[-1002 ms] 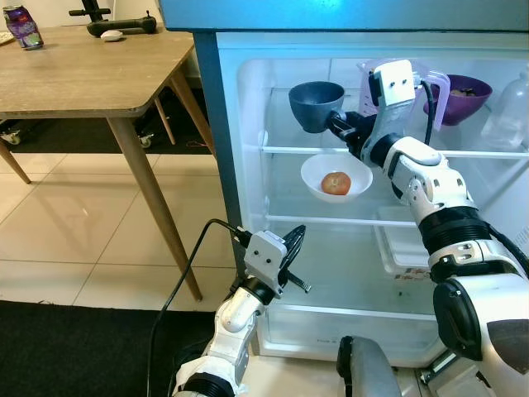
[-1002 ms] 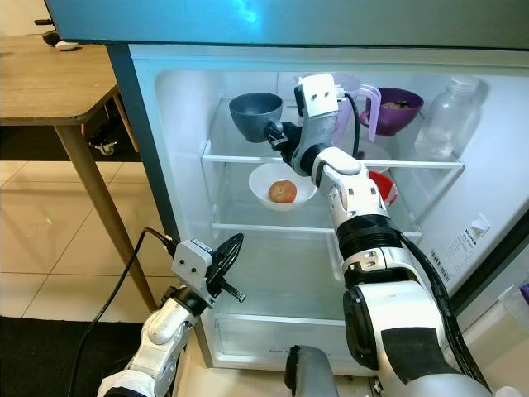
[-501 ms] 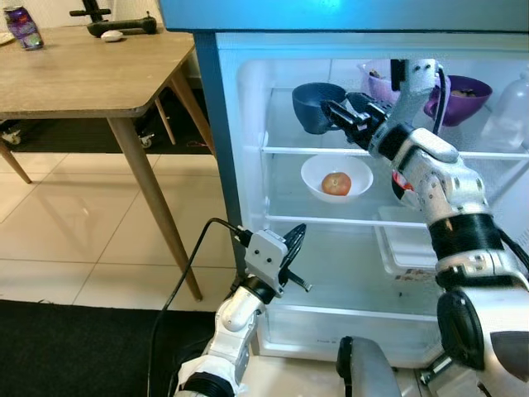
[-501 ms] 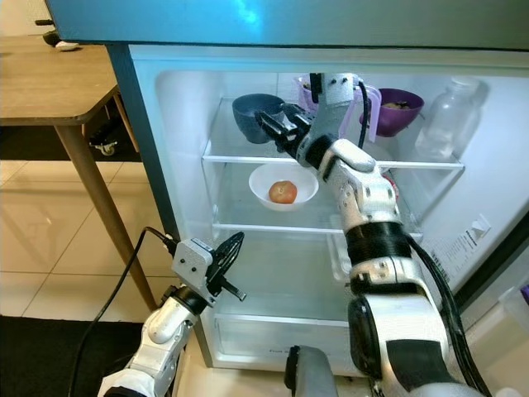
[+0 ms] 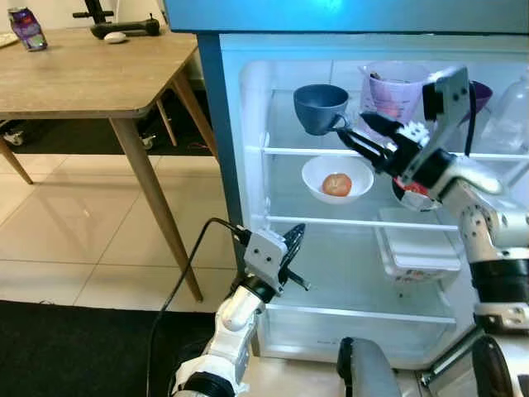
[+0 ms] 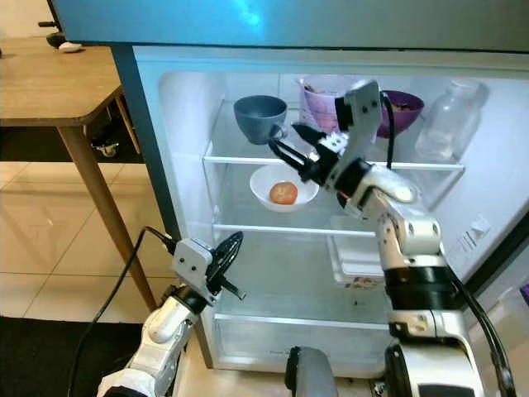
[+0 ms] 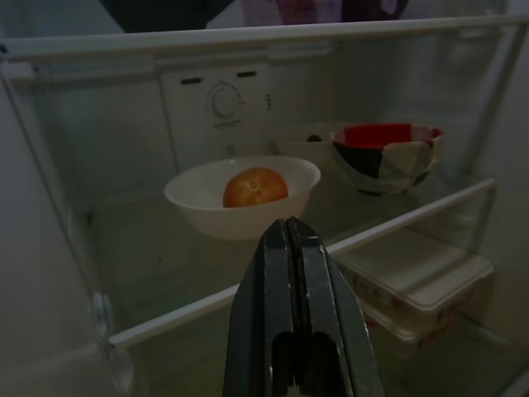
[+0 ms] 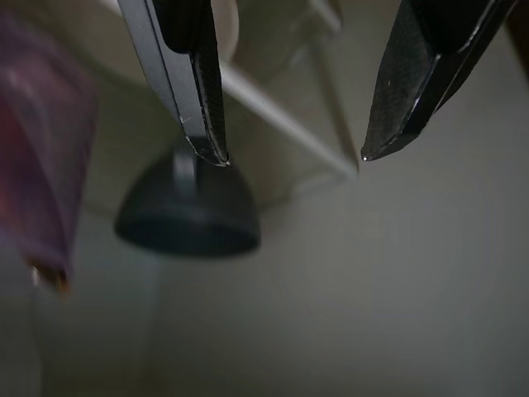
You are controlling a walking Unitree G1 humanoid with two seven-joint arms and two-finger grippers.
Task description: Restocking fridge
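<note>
Right gripper [image 5: 357, 136]: fingers spread wide, empty, just clear of the dark blue-grey ceramic cup [image 5: 320, 107] standing on the fridge's top glass shelf [image 5: 281, 150]. Left gripper [image 7: 289, 248]: fingers pressed together, empty, low before the fridge.

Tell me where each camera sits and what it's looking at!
Left eye view: on the head, looking down into the fridge; both arms show.
Right eye view: same head, same scene; right pincer near the blue cup.
Left wrist view: along the shut left pincer at the white bowl.
Right wrist view: between open fingers at the blue cup, shared with the eyes.
</note>
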